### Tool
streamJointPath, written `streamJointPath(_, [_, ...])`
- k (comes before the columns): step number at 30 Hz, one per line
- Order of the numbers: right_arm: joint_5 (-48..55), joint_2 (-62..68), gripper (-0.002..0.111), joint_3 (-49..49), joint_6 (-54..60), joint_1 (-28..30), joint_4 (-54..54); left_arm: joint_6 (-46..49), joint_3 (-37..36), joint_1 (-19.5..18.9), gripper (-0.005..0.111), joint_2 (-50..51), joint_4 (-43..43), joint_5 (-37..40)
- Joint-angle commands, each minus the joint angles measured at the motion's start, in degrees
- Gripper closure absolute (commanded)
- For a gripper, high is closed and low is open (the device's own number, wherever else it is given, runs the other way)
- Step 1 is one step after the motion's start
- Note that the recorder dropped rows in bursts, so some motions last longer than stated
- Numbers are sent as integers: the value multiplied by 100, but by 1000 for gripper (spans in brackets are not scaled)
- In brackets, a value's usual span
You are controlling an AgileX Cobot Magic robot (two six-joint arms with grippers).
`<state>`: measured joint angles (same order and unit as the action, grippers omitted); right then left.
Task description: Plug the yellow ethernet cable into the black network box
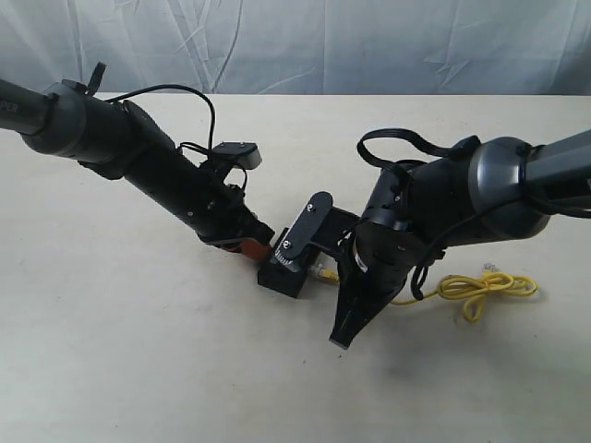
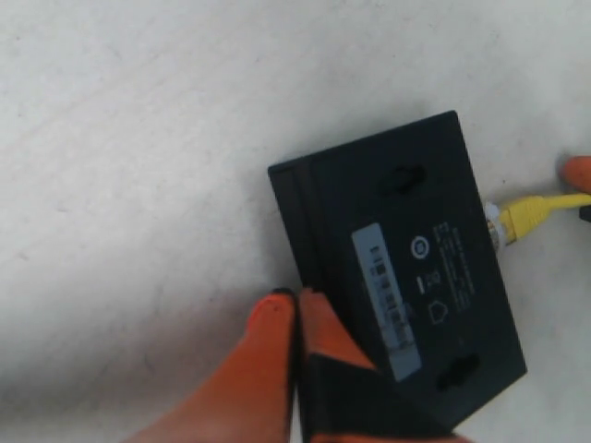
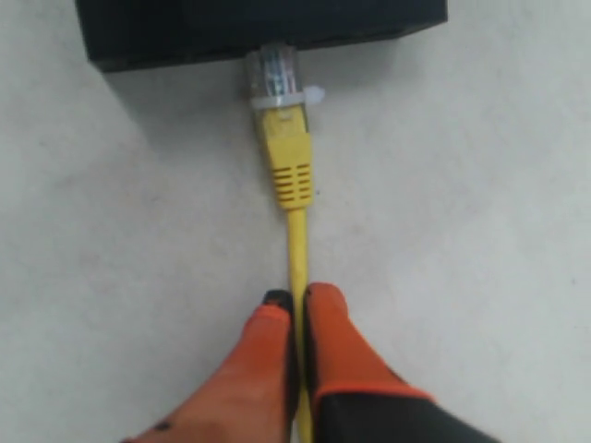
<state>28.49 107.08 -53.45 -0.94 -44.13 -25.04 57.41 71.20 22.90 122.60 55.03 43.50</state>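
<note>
The black network box [image 2: 406, 231] lies flat with its pale label [image 2: 383, 300] up. It sits between the two arms in the exterior view [image 1: 282, 275]. My left gripper [image 2: 295, 300] is shut, and its orange tips [image 1: 254, 249] rest against the box's side edge with nothing between them. The yellow ethernet cable [image 3: 297, 249] runs straight to the box [image 3: 259, 28]. Its clear plug [image 3: 272, 74] sits in a port slot on the box's side. My right gripper [image 3: 297, 297] is shut on the cord just behind the plug's yellow boot [image 3: 288, 157]. The rest of the cable lies in a loose knot [image 1: 480, 286].
Pale tabletop [image 1: 138, 351] lies all round the box, with a white curtain [image 1: 369, 46] along the back. The bulky right arm [image 1: 434, 208] hangs over the cable and hides its own fingertips in the exterior view.
</note>
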Motion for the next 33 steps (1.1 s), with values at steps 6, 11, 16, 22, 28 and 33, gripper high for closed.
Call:
streamJointPath(6, [-79,-10,109,-2,-363,-4,-299,21,-24,-3,107,104,-171,-10])
streamJointPath(11, [-266,-10,109,-2,-370,-4,-299,21,-24,-3,107,104,-183,0])
streamJointPath(16, [-495,-10,109,-2,-358,-4,-325,63,-24,-3,107,104,-191,15])
streamJointPath(22, [-567,-10,109,-2,-146,-4,-325,215,-24,-3,107,104,-196,55])
streamJointPath(28, [-620,-10,109,-2,-132,-4,-325,268,-24,-3,107,104,-206,81])
streamJointPath(33, [-658,-10,109,-2,-109,-4,-276,280,-24,-3,107,104,-206,82])
